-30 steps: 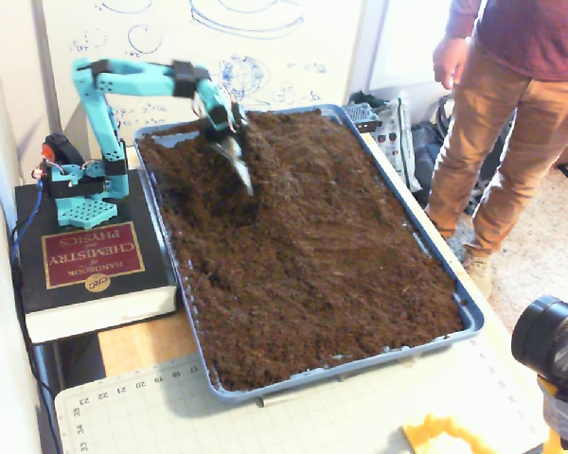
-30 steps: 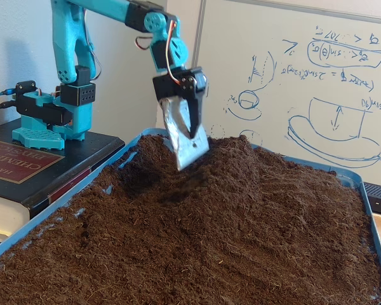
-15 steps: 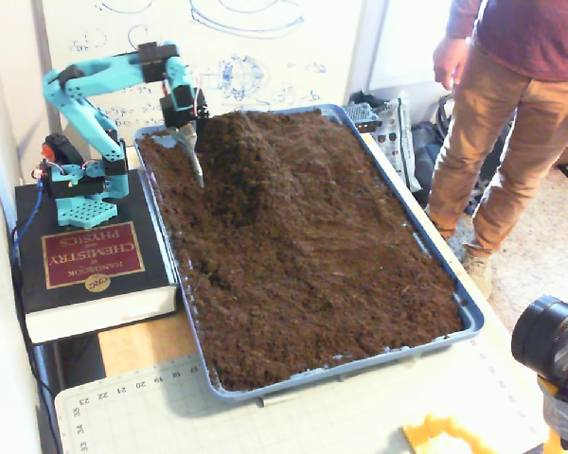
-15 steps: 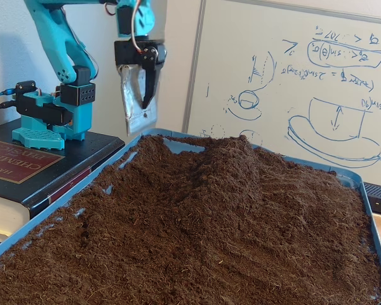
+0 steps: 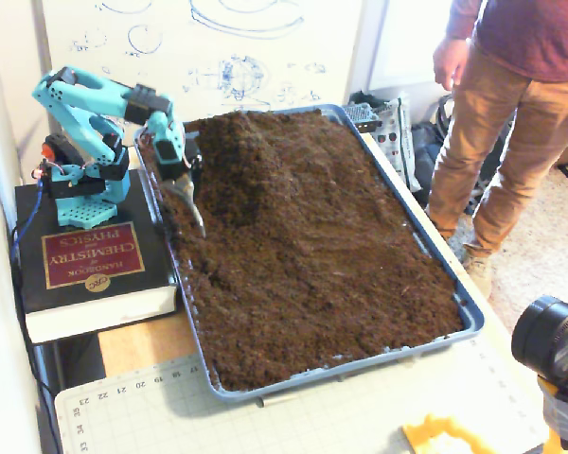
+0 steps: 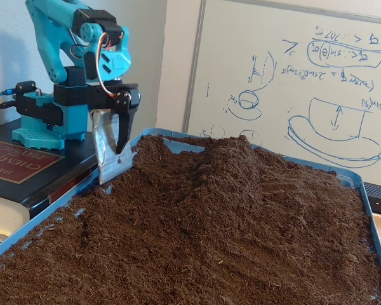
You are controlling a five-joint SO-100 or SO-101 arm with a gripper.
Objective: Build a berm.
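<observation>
Brown berm (image 6: 235,165), hand (image 6: 114,162) at soil

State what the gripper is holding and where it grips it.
The gripper carries a flat metal scoop blade, joined at the blade's top edge; whether it is clamped or mounted cannot be told.

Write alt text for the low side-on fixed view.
A teal robot arm lowers its metal scoop blade to the soil at the left edge of a blue tray, beside a raised soil berm. A whiteboard stands behind.
</observation>
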